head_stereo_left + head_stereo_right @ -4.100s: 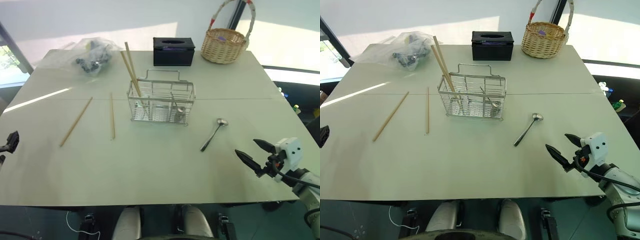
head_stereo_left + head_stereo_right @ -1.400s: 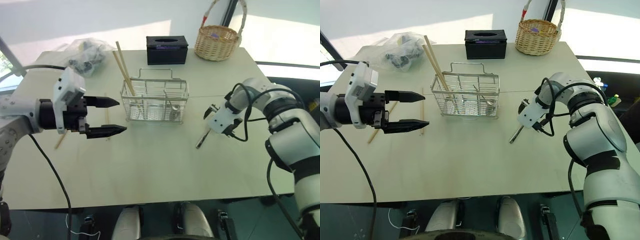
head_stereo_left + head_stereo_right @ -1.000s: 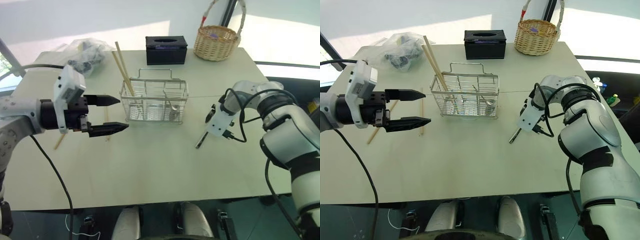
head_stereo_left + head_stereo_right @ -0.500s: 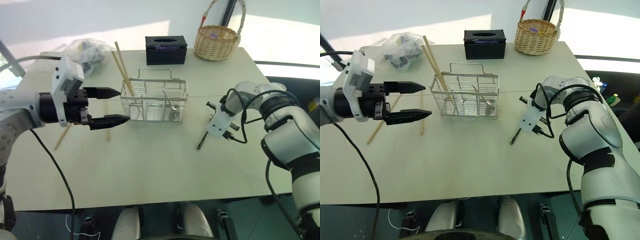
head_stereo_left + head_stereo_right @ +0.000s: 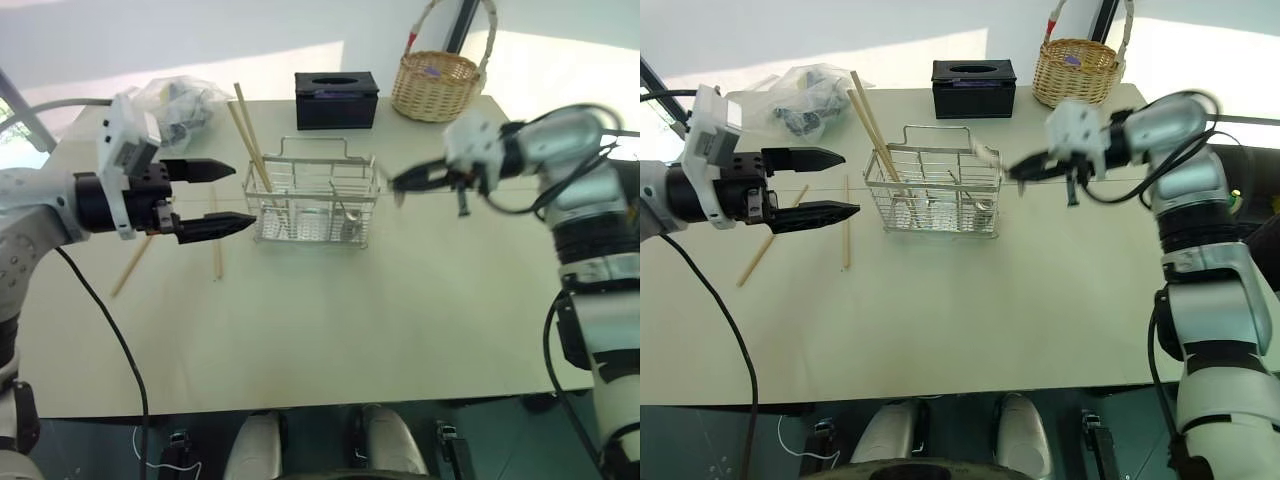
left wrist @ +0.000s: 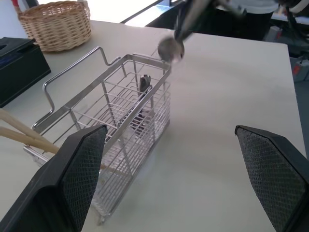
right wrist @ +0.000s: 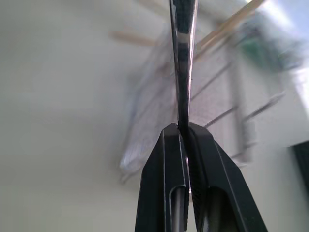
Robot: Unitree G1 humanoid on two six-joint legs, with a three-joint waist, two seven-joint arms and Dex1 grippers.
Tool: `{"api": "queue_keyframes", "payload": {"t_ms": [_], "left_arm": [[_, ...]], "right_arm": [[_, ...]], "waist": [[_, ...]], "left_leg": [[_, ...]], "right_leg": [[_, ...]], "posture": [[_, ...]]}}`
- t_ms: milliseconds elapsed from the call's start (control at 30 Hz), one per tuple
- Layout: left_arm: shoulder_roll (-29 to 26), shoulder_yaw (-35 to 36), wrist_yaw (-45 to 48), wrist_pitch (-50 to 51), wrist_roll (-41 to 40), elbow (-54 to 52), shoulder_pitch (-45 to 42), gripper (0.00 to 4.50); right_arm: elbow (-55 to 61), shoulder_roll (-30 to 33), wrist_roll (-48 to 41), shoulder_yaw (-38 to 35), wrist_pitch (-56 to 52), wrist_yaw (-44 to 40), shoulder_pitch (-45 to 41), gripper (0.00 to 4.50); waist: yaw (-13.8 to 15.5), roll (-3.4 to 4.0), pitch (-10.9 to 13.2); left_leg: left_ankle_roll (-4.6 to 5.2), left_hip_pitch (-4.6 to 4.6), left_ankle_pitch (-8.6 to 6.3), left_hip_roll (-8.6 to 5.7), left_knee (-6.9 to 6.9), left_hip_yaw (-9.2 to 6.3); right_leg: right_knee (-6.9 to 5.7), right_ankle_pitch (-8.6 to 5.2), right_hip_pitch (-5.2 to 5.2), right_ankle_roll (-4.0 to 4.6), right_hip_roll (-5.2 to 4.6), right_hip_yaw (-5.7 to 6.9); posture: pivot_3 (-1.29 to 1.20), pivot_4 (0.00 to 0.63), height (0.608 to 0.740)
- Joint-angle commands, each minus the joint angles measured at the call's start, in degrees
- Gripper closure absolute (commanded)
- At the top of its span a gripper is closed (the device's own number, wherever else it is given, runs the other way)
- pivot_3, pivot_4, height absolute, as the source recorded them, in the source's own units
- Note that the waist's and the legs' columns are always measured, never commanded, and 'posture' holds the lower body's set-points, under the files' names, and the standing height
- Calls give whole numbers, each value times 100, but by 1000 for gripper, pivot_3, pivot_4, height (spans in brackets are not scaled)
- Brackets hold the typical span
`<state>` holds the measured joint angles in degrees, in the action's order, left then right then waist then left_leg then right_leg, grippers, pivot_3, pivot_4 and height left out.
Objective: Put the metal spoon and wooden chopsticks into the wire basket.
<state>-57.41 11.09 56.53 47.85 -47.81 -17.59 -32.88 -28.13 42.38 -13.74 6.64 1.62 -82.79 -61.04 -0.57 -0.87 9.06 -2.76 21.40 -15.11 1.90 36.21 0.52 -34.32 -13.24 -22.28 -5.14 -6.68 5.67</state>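
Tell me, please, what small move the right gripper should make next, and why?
Probably carry the metal spoon a little further over the wire basket before lowering: the right gripper pinches its handle, and the bowl hovers at the basket's right rim.

metal spoon point(image 6: 170, 49) aloft, wire basket point(image 5: 315, 205) upright

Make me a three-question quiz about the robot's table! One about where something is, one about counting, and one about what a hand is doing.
1. Where is the metal spoon?
A. flat on the table
B. in the air by the wire basket's right end
C. in the wicker basket

2. How many wooden chopsticks lie loose on the table?
A. two
B. none
C. five

3. How are the left gripper's fingers?
A. shut on a chopstick
B. shut on nothing
C. wide open

Answers:
1 B: the right gripper holds it up beside the wire basket.
2 A: one and another lie left of it.
3 C: the left gripper holds nothing between its spread fingers.
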Motion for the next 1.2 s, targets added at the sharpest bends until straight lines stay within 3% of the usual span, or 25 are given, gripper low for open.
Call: {"api": "queue_keyframes", "payload": {"t_ms": [33, 300, 433, 700, 800, 967, 1200], "left_arm": [[37, 26, 38, -170, 93, 29, -230, 0], [128, -41, 107, -256, 222, 150, -367, 0], [143, -56, 135, -283, 283, 173, -415, 0], [41, 40, 164, -285, 321, 197, -414, 0], [17, 89, 161, -255, 303, 162, -388, 0], [4, 131, 131, -239, 298, 156, -372, 0], [-16, 192, 80, -276, 364, 257, -390, 0]], "right_arm": [[851, -49, -439, -539, -1086, 765, 197, 4443], [1932, -834, -873, -874, -2370, 2209, 528, 4443], [1963, -1179, -585, -644, -2179, 2548, 739, 4443], [2005, -1291, -209, -251, -1942, 2694, 1307, 4443], [1994, -1307, -154, -204, -2050, 2772, 1388, 3506], [2074, -1319, -232, -322, -2192, 2918, 1329, 1026], [2314, -967, -826, -947, -2694, 2818, 870, 1026]], "waist": [[-5, -8, -2], [-25, -7, -1], [-5, -8, -1], [-11, -14, -1], [-21, -14, 0], [-20, -14, 0], [-4, -14, 2]], "left_leg": [[1, 0, -1, 0, 1, 0], [3, 3, -1, 1, -3, 10], [3, 5, -2, 1, -2, 11], [8, 10, -4, -1, -2, 11], [8, 9, -4, 0, -3, 11], [8, 7, -4, 0, -2, 11], [8, 10, -4, -1, -1, 11]], "right_leg": [[2, 0, 0, 0, 0, 0], [-5, 1, -12, -1, -1, -3], [-6, 1, -13, -1, -1, -2], [-2, 1, -13, -2, -2, -3], [-3, 1, -15, -2, -2, -3], [-3, 0, -14, -2, -2, -3], [-1, 1, -14, -2, -2, -4]], "posture": [[0, 150, 712], [0, 150, 712], [0, 150, 712], [0, 150, 712], [0, 150, 712], [0, 150, 712], [0, 150, 712]]}}
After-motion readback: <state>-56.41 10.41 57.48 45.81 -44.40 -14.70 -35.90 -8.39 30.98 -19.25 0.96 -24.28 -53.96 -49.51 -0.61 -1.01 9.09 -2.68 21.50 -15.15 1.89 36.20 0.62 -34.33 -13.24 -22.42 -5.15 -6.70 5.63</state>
